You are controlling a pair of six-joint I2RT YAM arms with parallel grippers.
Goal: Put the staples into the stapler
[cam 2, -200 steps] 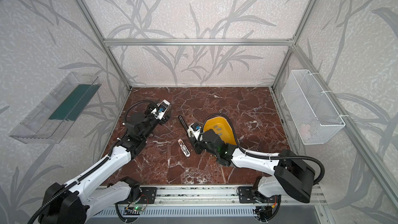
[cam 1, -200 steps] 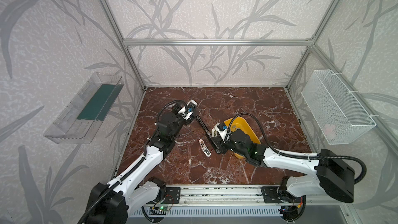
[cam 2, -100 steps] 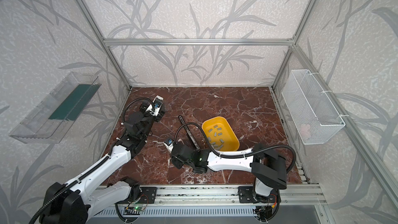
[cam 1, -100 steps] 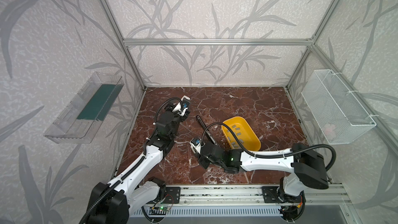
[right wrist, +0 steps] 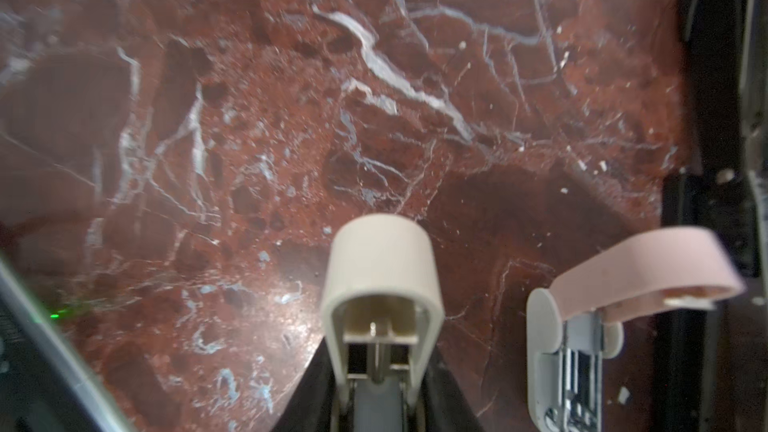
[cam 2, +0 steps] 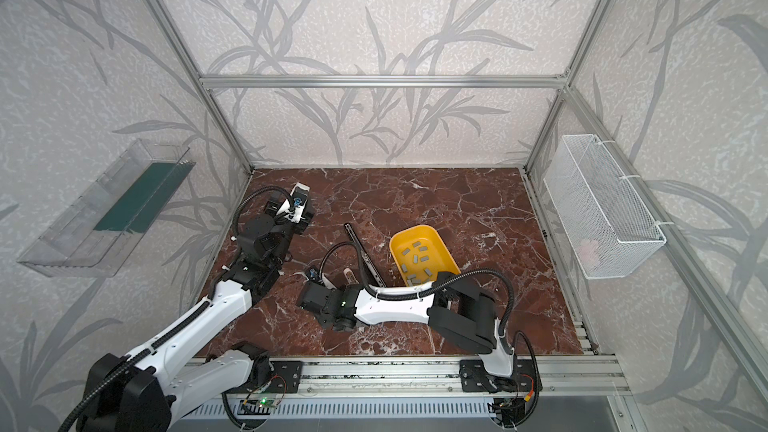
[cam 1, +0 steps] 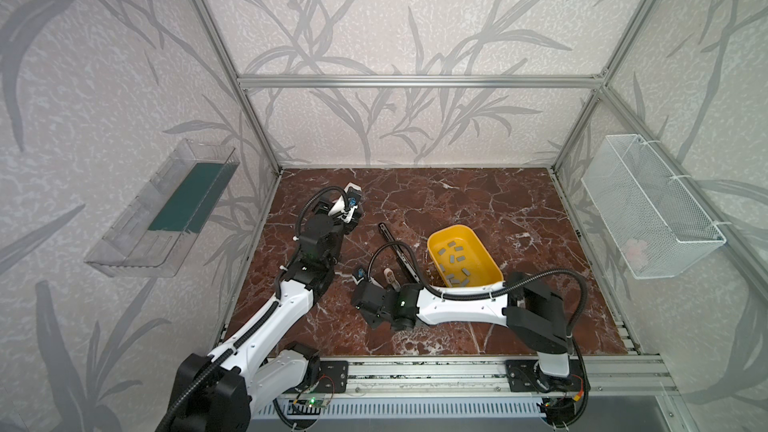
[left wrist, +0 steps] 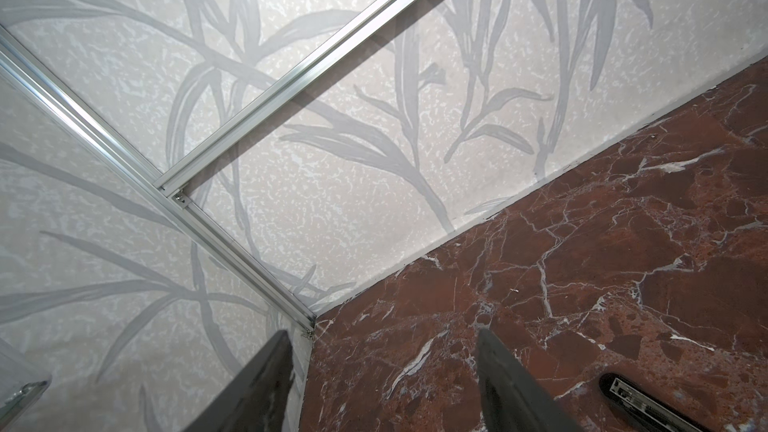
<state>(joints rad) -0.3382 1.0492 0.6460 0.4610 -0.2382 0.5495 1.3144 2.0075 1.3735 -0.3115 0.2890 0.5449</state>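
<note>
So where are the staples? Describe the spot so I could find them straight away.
Look at the dark red marble table; right of its middle sits a yellow tray, the only bright thing there. The staples are the small flat grey strips scattered inside it, far shorter than the long black stapler lying on the marble just left of the tray.

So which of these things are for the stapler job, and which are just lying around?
For the job: staples, yellow tray holding them, cream stapler gripped in the right claw.
Lying about for now: pink stapler, long black stapler, clear wall bin, white wire basket.
</note>
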